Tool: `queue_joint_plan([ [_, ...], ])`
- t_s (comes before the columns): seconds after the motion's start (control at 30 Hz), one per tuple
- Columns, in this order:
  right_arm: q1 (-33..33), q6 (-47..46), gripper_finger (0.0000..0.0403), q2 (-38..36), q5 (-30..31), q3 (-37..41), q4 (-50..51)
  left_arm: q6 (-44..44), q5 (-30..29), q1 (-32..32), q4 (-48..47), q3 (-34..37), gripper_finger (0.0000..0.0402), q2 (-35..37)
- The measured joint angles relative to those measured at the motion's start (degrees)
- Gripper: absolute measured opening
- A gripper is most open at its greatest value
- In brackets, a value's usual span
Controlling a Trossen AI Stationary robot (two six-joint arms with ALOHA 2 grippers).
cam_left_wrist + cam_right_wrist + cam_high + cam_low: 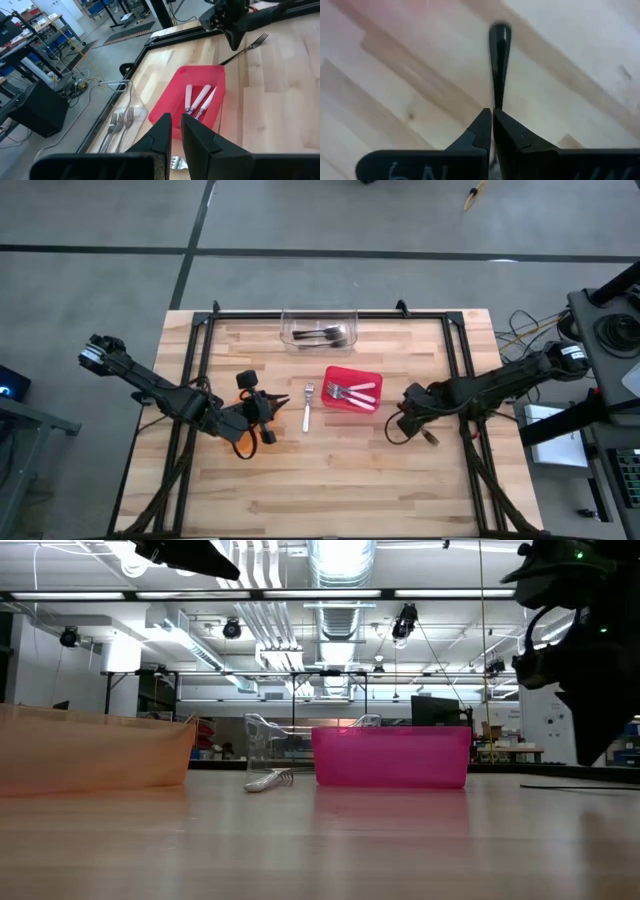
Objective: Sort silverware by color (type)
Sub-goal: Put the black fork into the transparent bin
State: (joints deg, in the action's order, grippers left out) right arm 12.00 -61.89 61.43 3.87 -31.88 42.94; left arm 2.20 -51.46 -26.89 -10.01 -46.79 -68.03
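My right gripper (pixel 408 420) (pixel 492 117) is at the table's right, shut on a black fork (pixel 250 44), one of the silverware. A silver fork (pixel 308 410) lies flat on the wood between my left gripper (pixel 283 402) and the red bin (pixel 375 375). My left gripper (pixel 176 132) hovers shut with nothing in it, pointing toward the red bin. White-handled pieces (pixel 197 100) lie in the red bin. Black forks (pixel 325 334) (pixel 117 127) lie in the clear bin (pixel 290 320) at the far edge. My right gripper pinches the black fork's thin shaft (pixel 496 100) between its two fingertips, coming steeply from above, with the fingers across the fork. The rounded handle end (pixel 500 35) sticks out one side and the tines (pixel 260 37) out the other. I cannot tell whether the fork is clear of the table.
A black metal frame (pixel 200 330) borders the table's far, left and right sides. The low view shows an orange bin (pixel 90 750) at the left, beside the clear bin (pixel 262 745) and red bin (pixel 390 755). Bare wood fills the near half (pixel 330 480).
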Motion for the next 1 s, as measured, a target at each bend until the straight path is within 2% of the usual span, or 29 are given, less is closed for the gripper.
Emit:
queue_joint_plan([
  [0.2, 2.72, 5.22, 0.0023, 1.20, 1.14, 0.11, 0.34, -0.24, 0.00, 0.00, 2.08, 0.00, 0.0024, -0.16],
  [0.37, 3.81, 5.55, 0.0067, 2.79, 1.18, 0.11, 0.52, -0.22, 0.00, 0.00, 5.17, 0.00, 0.0024, -0.20],
  [0.53, 3.92, 5.10, 0.0116, 5.35, 3.67, 0.13, 1.48, -0.45, 0.01, 0.00, 8.60, 0.00, 0.0024, -0.22],
  [0.73, 4.40, 5.86, 0.0147, 10.31, 3.89, -0.02, 0.93, -0.48, 0.02, 0.00, 10.57, 0.00, 0.0024, -0.24],
  [0.87, 4.67, 6.84, 0.0144, 14.56, 4.16, -0.02, 0.47, -0.48, 0.00, 0.00, 11.24, 0.00, 0.0024, -0.24],
  [1.0, 4.67, 7.08, 0.0099, 17.84, 3.86, 0.00, -0.71, -0.48, 0.00, 0.00, 11.72, 0.00, 0.0024, -0.26],
])
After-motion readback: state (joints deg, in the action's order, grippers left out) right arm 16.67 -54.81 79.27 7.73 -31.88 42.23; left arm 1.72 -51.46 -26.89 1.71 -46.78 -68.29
